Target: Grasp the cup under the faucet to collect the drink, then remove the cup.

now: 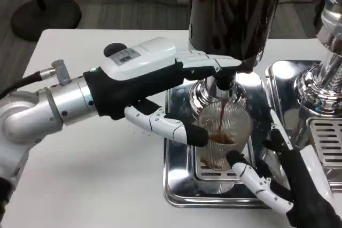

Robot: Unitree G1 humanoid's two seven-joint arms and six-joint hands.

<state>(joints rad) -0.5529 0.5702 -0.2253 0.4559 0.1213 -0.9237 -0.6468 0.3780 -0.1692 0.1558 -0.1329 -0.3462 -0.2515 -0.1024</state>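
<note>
The ribbed clear cup [223, 137] stands on the steel drip tray [179, 185] under the faucet [223, 81] — a dark stream runs into it. The left hand [155, 78] reaches over to the faucet lever, fingers extended and holding nothing. The right hand [283, 177] sits just beside the cup — fingers spread, empty.

A ribbed clear cup [223, 134] is standing on the grate of a steel tray [176, 185] on the white bench [96, 185], right under the faucet [223, 81] of a dark drink tank [235, 9]. A brown stream is running into the cup, which is partly filled. The left hand [155, 84] is reaching in from the left, fingers resting on the faucet lever. The right hand [283, 180] is lying low at the near right, one finger close to the cup's side.
</note>
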